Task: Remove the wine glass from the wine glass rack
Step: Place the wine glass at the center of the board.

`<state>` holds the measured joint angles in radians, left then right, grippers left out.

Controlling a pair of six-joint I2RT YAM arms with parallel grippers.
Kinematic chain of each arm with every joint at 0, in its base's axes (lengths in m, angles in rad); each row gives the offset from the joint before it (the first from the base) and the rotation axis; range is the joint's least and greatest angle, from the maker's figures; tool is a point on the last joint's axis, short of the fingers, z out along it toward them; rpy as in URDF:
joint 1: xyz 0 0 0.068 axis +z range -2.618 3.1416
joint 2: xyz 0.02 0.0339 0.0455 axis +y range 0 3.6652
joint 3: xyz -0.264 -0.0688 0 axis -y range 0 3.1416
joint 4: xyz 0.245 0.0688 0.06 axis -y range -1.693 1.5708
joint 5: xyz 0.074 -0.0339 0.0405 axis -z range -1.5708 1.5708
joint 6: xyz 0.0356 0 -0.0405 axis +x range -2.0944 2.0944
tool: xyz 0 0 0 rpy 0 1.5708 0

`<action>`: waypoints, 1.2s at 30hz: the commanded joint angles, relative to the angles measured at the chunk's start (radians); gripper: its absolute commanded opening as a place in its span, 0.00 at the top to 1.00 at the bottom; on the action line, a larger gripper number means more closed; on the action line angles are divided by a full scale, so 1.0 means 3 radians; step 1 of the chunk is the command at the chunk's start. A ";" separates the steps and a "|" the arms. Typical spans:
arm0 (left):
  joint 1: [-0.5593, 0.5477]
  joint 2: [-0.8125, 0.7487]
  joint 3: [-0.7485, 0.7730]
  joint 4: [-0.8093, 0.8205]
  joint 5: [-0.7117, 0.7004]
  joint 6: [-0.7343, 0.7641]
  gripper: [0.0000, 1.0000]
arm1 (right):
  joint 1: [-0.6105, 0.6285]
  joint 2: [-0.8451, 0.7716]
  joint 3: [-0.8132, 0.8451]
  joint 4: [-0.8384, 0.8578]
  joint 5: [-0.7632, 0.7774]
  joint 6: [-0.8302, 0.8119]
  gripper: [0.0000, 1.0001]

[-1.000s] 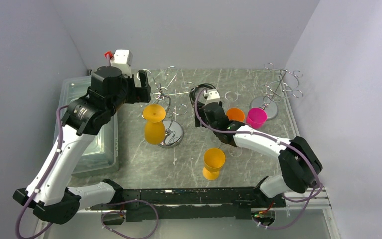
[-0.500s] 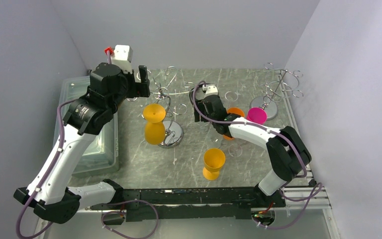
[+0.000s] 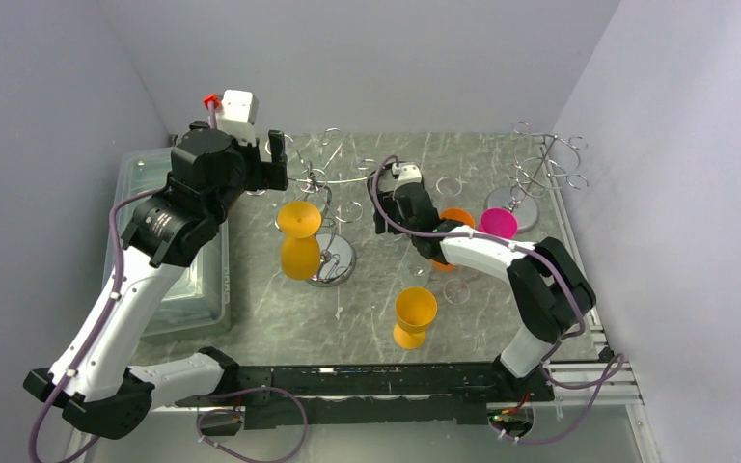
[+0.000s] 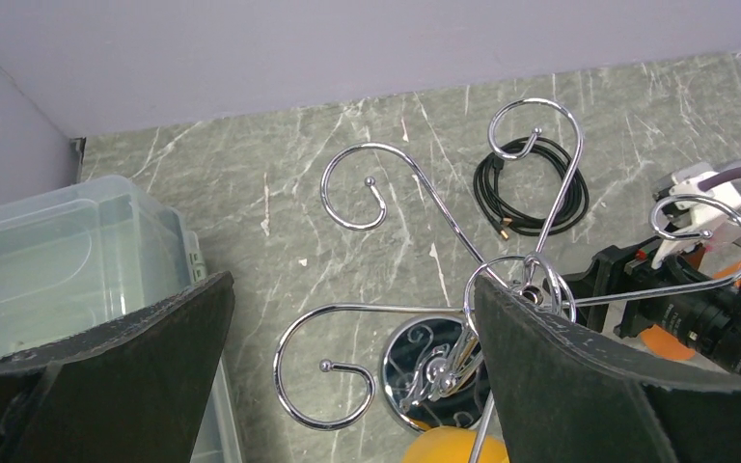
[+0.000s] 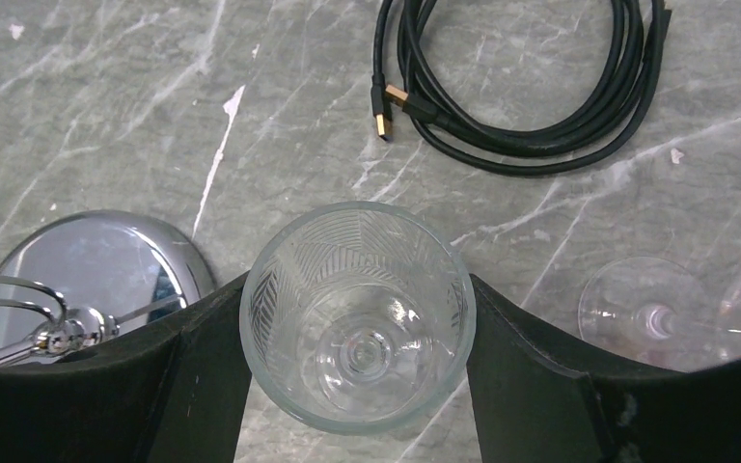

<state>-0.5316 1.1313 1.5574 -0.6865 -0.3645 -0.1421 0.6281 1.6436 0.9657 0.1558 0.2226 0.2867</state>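
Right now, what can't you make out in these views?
- Right wrist: whether the clear wine glass in the right end effector stands on the table or hangs above it; the straight-down view hides height.
- Right wrist: wine glass rack, cut off by the left edge.
- Left wrist: orange glass, cut off by the bottom edge.
- Top: the clear wine glass, too transparent and small to see.
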 commanded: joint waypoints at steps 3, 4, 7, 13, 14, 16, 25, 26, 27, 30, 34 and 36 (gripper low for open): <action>-0.0006 -0.0083 -0.0006 0.0205 -0.0048 0.0093 0.00 | -0.0007 0.0067 0.0038 0.0375 -0.0027 -0.0079 0.40; -0.0007 -0.0084 -0.0006 0.0207 -0.0048 0.0095 0.01 | -0.0007 0.0065 0.0032 0.0382 -0.0026 -0.0085 0.39; -0.0006 -0.0075 -0.0004 0.0205 -0.0042 0.0092 0.01 | -0.0007 0.0062 0.0018 0.0384 -0.0019 -0.0097 0.35; -0.0004 -0.0069 0.0011 0.0192 -0.0027 0.0086 0.01 | -0.0002 0.0003 -0.0012 0.0363 -0.0006 -0.0079 0.27; -0.0004 -0.0068 0.0009 0.0187 -0.0026 0.0085 0.01 | -0.0002 -0.0016 -0.0017 0.0361 -0.0006 -0.0076 0.26; -0.0003 -0.0074 0.0009 0.0187 -0.0019 0.0077 0.01 | -0.0002 -0.0053 -0.0026 0.0340 -0.0006 -0.0074 0.23; -0.0003 -0.0084 -0.0007 0.0176 -0.0001 0.0037 0.01 | -0.0002 -0.0207 -0.0088 0.0300 -0.0006 -0.0053 0.19; -0.0001 -0.0084 -0.0007 0.0172 0.0007 0.0036 0.01 | -0.0002 -0.0227 -0.0097 0.0296 -0.0006 -0.0048 0.18; 0.0000 -0.0080 -0.0006 0.0168 0.0012 0.0031 0.01 | -0.0002 -0.0256 -0.0108 0.0290 -0.0006 -0.0041 0.19; -0.0004 -0.0073 -0.0001 0.0159 0.0018 0.0017 0.01 | -0.0002 -0.0316 -0.0130 0.0281 -0.0006 -0.0030 0.18; -0.0004 -0.0065 0.0018 0.0133 0.0033 -0.0006 0.00 | -0.0002 -0.0390 -0.0120 0.0218 -0.0011 -0.0010 0.18; -0.0001 -0.0066 0.0021 0.0122 0.0041 -0.0020 0.01 | -0.0002 -0.0430 -0.0107 0.0181 -0.0002 -0.0003 0.18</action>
<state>-0.5316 1.1263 1.5574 -0.6701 -0.3634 -0.1360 0.6281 1.5719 0.9318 0.2024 0.2173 0.2729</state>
